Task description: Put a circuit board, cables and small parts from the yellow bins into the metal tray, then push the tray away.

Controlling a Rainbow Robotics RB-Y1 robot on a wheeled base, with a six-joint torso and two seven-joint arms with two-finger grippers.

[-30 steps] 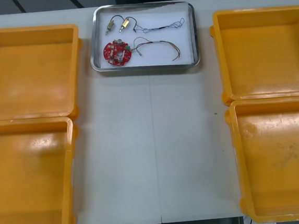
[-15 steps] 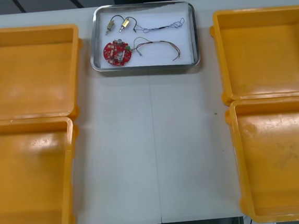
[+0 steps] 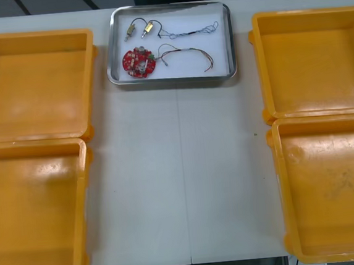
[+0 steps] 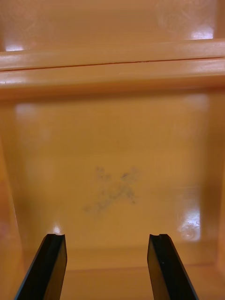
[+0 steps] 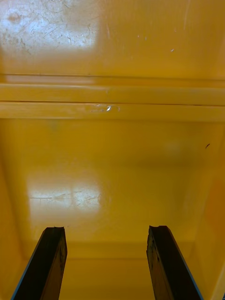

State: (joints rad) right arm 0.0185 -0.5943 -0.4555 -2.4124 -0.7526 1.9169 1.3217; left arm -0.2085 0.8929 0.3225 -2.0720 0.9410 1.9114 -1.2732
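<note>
The metal tray [image 3: 233, 41], white inside, sits at the table's far edge between the bins. In it lie a round red circuit board [image 3: 138, 62], two small metal parts [image 3: 139, 29], a twisted blue and white cable [image 3: 196, 30] and a red and yellow cable [image 3: 189, 54]. My left gripper [image 5: 108, 258] hangs open over the bare floor of the near left yellow bin [image 3: 35, 213], its tip just showing at the front view's left edge. My right gripper [image 4: 110, 262] is open above the near right yellow bin [image 3: 330, 187], over a dark scuff mark [image 4: 115, 190].
The far left yellow bin [image 3: 33, 83] and the far right yellow bin [image 3: 310, 59] hold nothing. The light table [image 3: 180, 169] stretches between the two bin pairs, from the tray toward me.
</note>
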